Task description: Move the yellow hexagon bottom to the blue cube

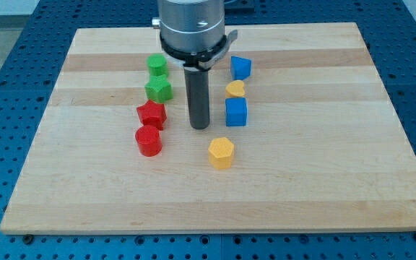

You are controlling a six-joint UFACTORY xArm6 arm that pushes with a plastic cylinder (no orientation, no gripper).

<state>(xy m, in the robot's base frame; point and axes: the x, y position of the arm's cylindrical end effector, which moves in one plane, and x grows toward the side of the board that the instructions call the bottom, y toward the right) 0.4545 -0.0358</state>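
The yellow hexagon [221,152] lies on the wooden board just below the middle. The blue cube [236,112] sits a short way above it and slightly to the view's right. My tip [199,127] rests on the board left of the blue cube and above-left of the yellow hexagon, touching neither. A small gap separates the hexagon from the cube.
A yellow rounded block [235,89] sits right above the blue cube, and a blue angular block [240,68] above that. To the view's left of the rod are a green cylinder [157,64], a green star [159,89], a red star [152,114] and a red cylinder [149,141].
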